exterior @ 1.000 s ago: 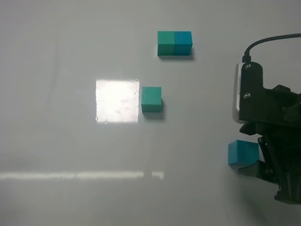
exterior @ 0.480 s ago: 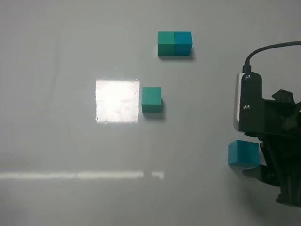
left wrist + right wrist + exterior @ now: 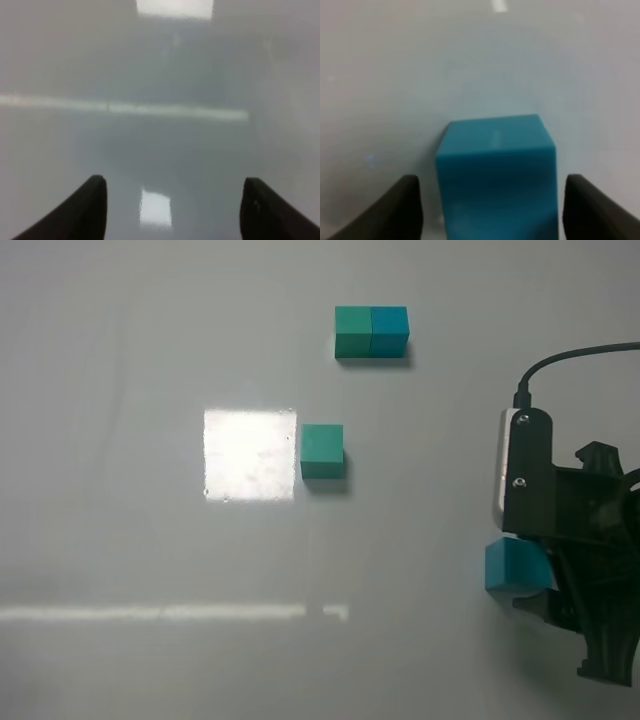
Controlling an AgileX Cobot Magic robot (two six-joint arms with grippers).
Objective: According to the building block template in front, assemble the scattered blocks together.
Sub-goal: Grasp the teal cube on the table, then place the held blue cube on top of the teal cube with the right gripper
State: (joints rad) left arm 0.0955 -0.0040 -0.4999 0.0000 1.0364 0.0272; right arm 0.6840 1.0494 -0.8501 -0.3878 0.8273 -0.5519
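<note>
The pale grey bench [image 3: 120,670] carried the template pair [image 3: 371,332] on its far side. The right pincer [image 3: 492,205] straddled the loose blue cube [image 3: 495,170], released, with a gap on either side. The left pincer [image 3: 175,200] hung released and empty. The grasp step seemed in hand. Next it would need to clench, then set the blue cube against the green cube [image 3: 322,450].

We see a pale grey, glossy table [image 3: 120,670] with three things resting on it. Toward its far edge sits a joined pair of small cubes [image 3: 371,332], the teal-green one touching the cyan-blue one on its right. Nearer the middle, a single teal-green cube [image 3: 322,450] rests just beside a bright square patch of reflected light [image 3: 250,454]. A single cyan-blue cube [image 3: 508,565] sits toward the right edge, well apart from the others. A thin strip of glare [image 3: 150,612] crosses the near left part.
</note>
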